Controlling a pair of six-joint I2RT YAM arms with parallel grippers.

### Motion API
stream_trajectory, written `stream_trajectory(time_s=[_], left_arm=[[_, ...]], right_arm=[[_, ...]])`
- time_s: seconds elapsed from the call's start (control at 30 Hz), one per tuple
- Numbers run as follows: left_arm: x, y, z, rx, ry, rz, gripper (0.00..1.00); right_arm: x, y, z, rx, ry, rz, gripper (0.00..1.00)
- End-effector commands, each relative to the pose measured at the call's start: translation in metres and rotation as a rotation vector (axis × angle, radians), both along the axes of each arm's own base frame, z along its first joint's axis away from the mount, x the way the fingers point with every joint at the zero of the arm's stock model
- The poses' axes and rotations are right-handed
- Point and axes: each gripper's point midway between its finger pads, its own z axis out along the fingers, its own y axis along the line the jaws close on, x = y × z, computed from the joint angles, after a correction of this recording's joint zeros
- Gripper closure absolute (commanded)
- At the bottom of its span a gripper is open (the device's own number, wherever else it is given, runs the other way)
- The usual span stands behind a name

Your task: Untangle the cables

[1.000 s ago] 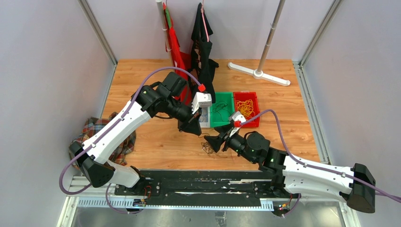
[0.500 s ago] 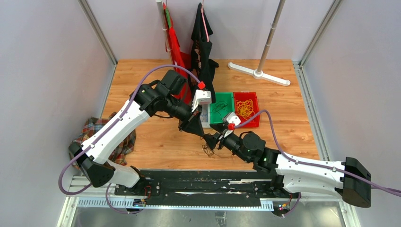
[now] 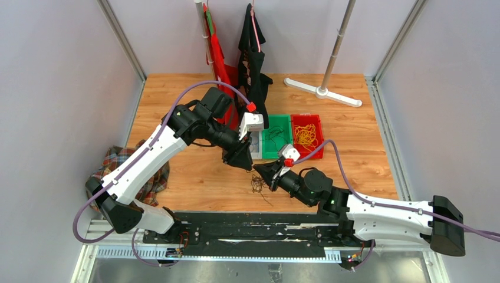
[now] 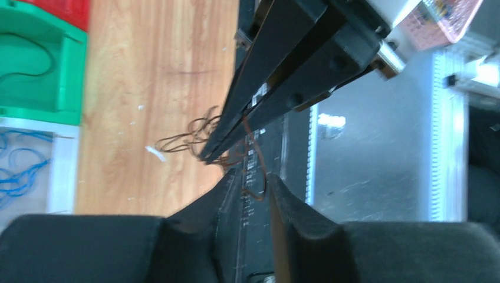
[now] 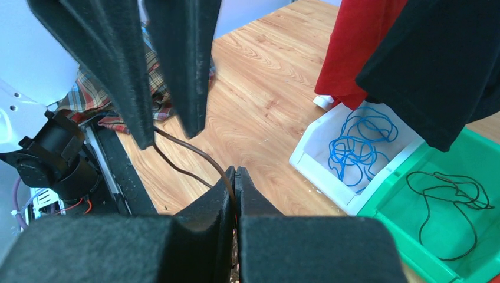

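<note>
A brown cable tangle lies on the wooden table near the front edge, and a strand of it rises to both grippers. My right gripper is shut on that brown strand. My left gripper hovers just above and left of it, jaws slightly apart, with a brown loop hanging in the gap. The two grippers' tips almost touch above the tangle. Blue cable sits in the white bin, black cable in the green bin, and yellow cable in the red bin.
Red shirt and black shirt hang from a rack directly behind the bins. The rack's white foot rests at the back right. A plaid cloth lies at the table's left edge. A black rail runs along the front.
My right gripper moved left to the left gripper's tips and went from open to shut on the brown strand. The left gripper's jaws parted slightly.
</note>
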Motion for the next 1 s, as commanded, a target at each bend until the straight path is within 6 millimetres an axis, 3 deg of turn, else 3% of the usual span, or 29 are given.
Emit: stream_trajectory(time_s=[0.0,0.07,0.13,0.3,0.43,0.57,0.73,0.83,0.97], left_arm=[[0.014,0.007,-0.001,0.046,-0.116,0.029,0.57],[0.014,0.01,-0.004,0.051,-0.142,0.024,0.43],[0.014,0.011,-0.005,0.047,-0.151,0.03,0.39],[0.014,0.004,-0.011,0.017,-0.128,0.037,0.38],[0.025,-0.001,-0.022,0.024,-0.138,0.072,0.41],[0.036,-0.005,-0.023,0.021,-0.159,0.113,0.55],[0.049,0.005,-0.009,0.033,-0.268,0.181,0.98],[0.048,0.008,-0.005,0.031,-0.277,0.204,0.99],[0.031,0.007,-0.007,0.026,-0.212,0.185,0.99]], right_arm=[[-0.005,0.003,0.013,0.043,0.026,-0.01,0.99],[-0.004,0.002,0.012,0.045,0.033,-0.016,0.99],[-0.004,0.001,0.012,0.045,0.037,-0.02,0.99],[-0.004,0.006,0.014,0.042,0.044,-0.014,0.99],[-0.005,0.01,0.016,0.045,0.051,-0.004,0.99],[-0.005,0.011,0.014,0.042,0.061,-0.003,0.99],[-0.001,0.002,0.008,0.033,0.076,-0.049,0.99],[0.009,-0.008,0.008,0.043,0.076,-0.127,0.93],[0.026,-0.019,0.017,0.064,0.06,-0.247,0.78]])
